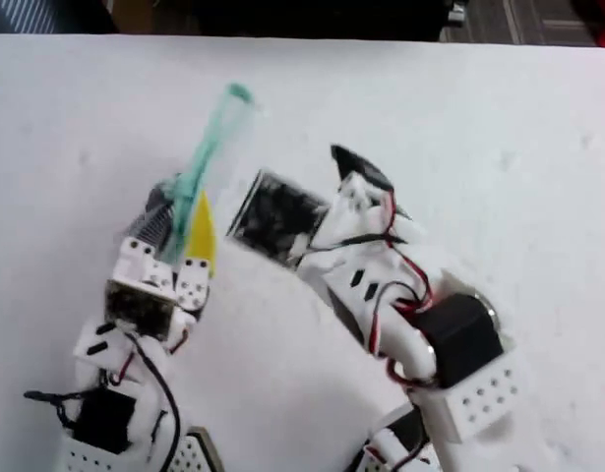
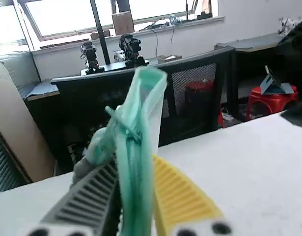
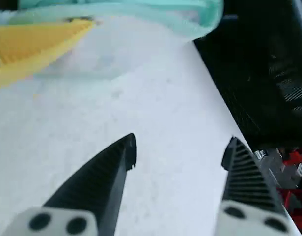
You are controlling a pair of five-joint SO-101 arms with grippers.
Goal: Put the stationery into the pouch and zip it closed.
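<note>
Left pincer: yellow and grey fingers closed on the lower end of the pouch. The pouch, a slim band of translucent teal, stood out from the fingers and rose slantwise clear of the white surface, its free end toward the far side. In the left wrist view the pouch ran up between the two ribbed fingers, with what looked like a thin teal strand crossing its side. Which end carried the zip opening could not be told, nor whether anything lay inside. Right pincer: black fingers spread wide with nothing between them, low over bare surface and near the pouch, whose free end crossed the far part of the right wrist view. Handling, as judged: the pouch looked light and thin-walled, limp enough to sag or fold where unsupported. Its smooth plastic skin was probably slippery, so a grip on one end alone would let the mouth twist or close up. A firm hold near a seam or the zip tape, where the material is doubled and stiffer, would serve best. The second pincer would do well to take the opposite lip or the slider, so that the mouth is drawn taut between the two holds. Squeezing across the flat middle would risk pinching the walls together and blocking the way in.
</note>
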